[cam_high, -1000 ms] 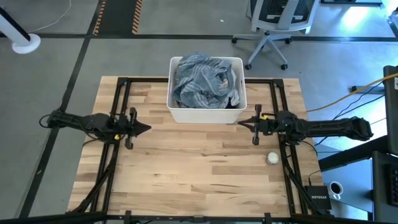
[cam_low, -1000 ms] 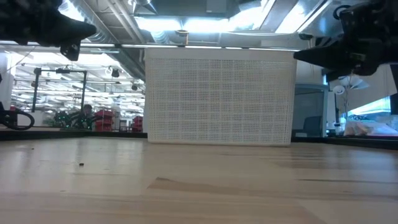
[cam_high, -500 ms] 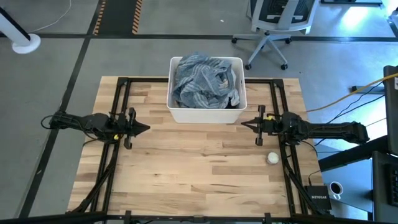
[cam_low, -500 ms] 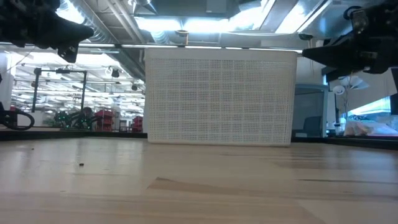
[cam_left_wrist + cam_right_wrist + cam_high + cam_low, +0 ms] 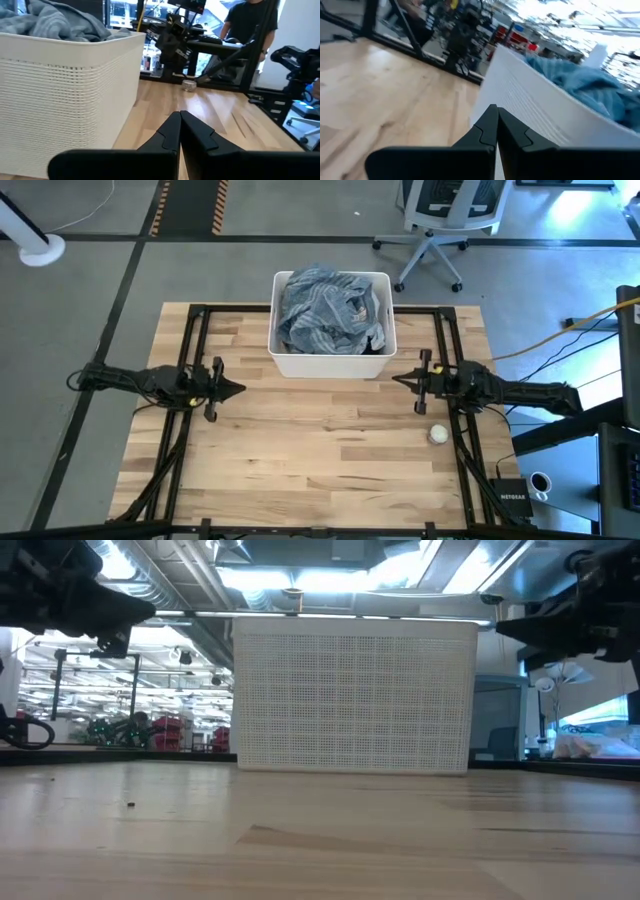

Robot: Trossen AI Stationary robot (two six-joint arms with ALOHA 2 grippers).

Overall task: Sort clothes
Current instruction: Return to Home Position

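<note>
We see the clothes (image 5: pixel 328 310), blue-grey striped fabric on top, heaped in the white tub (image 5: pixel 330 367) at the far middle of the tabletop (image 5: pixel 320 465). Our left end effector (image 5: pixel 238 389) hangs above the tabletop at the tub's near left and our right end effector (image 5: pixel 396 379) at its near right, both empty with fingers pressed together. A small white ball (image 5: pixel 439 434) lies on the right, nearer than the right end effector.

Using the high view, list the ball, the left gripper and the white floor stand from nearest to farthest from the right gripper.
1. ball, on the table beside the right gripper.
2. left gripper, across the table.
3. white floor stand, off the table, beyond its far-left corner.
</note>
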